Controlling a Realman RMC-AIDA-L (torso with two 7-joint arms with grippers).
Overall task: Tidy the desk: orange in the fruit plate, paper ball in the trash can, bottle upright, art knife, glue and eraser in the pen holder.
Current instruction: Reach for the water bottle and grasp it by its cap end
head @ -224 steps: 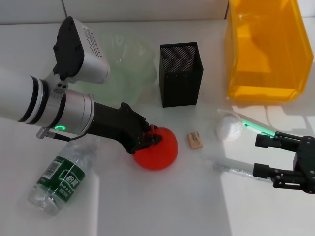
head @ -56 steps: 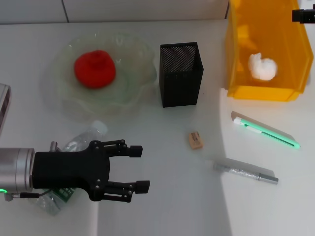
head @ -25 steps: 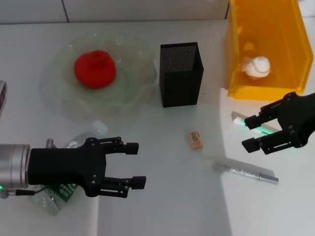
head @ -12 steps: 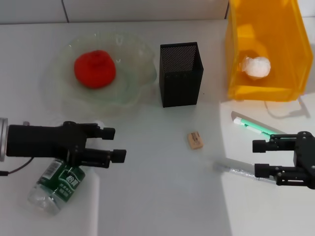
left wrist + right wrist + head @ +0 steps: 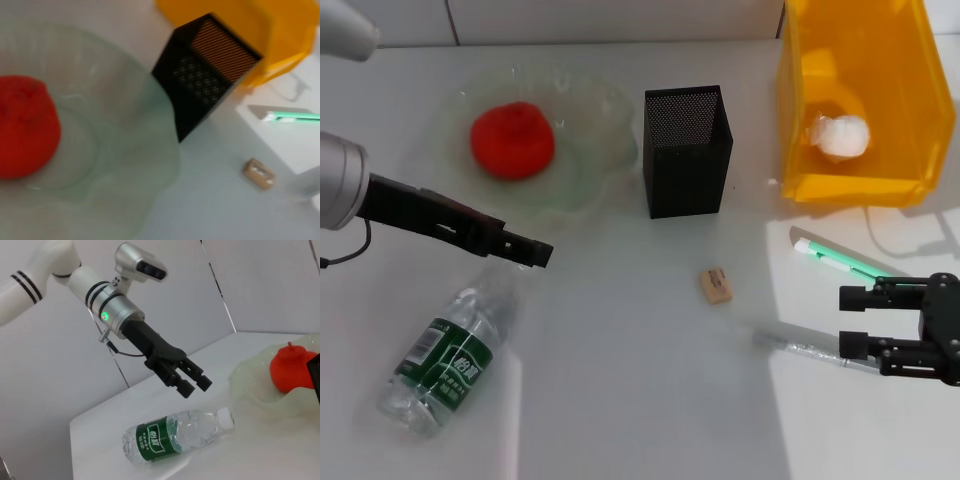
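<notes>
Left hand (image 5: 525, 250) fingers apart above lying bottle (image 5: 445, 352); right hand (image 5: 855, 320), fingers apart, over the glue (image 5: 798, 348).

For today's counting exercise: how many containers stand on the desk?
3. The fruit plate sits far left holding the orange, the pen holder stands mid-desk, and the trash can far right holds the paper ball.

The trash can (image 5: 860, 110) is cut off at the worktop's far right corner. The bottle (image 5: 445, 355) cap hides under the left gripper (image 5: 525, 250), whose jaws overlap edge-on.
</notes>
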